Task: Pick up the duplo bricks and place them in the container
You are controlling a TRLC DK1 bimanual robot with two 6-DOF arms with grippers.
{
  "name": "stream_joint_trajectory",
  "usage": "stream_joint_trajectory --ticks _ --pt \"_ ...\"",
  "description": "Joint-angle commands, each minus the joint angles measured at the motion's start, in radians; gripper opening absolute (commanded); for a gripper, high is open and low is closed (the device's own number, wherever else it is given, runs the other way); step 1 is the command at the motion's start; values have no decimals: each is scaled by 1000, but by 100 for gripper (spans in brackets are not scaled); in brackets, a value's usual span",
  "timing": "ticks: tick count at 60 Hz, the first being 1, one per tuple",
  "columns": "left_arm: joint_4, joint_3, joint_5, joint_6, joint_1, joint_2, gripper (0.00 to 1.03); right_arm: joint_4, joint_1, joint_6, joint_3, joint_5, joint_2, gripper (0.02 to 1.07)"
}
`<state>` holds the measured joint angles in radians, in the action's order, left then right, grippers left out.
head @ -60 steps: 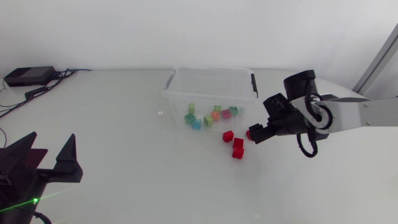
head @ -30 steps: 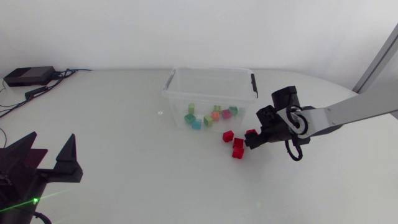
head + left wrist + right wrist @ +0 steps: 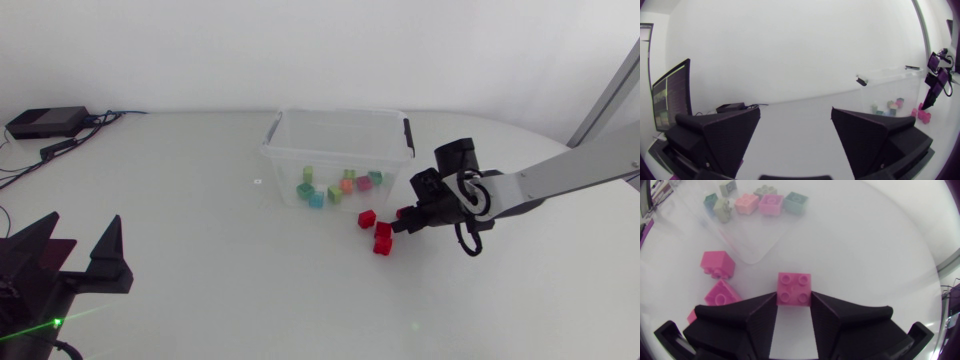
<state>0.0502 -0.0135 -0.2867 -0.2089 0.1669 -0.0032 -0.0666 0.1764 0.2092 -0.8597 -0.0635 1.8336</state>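
Our right gripper [image 3: 794, 302] grasps the red plastic duplo brick [image 3: 794, 286] only at its tips, so lifting may drop it.

White desk [image 3: 200, 290], matte, evenly lit (shadows soft and faint). At its far left corner: black box [image 3: 45, 122], black cables [image 3: 112, 117] attached.
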Motion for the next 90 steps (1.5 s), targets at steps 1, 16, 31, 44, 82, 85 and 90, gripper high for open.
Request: stream_joint_trajectory --ticks 1,16,31,44,82,85,90 --pt "-1 17 0 20 3 -12 99 30 -11 2 42 -6 -131 29" --pt "-1 17 0 20 3 -12 99 238 34 -10 -22 -33 -507 29" --pt "-1 18 0 20 3 -12 99 280 141 -74 -236 -7 -474 29" --pt "-1 18 0 20 3 -12 99 263 201 -82 -368 42 -329 30" --pt "-1 17 1 20 -211 -11 99 229 209 -54 -526 99 -91 102" --pt "-1 17 1 20 -211 -11 99 235 209 -47 -489 97 -149 102" --pt "-1 18 1 20 -211 -11 99 268 207 -33 -372 87 -332 102"
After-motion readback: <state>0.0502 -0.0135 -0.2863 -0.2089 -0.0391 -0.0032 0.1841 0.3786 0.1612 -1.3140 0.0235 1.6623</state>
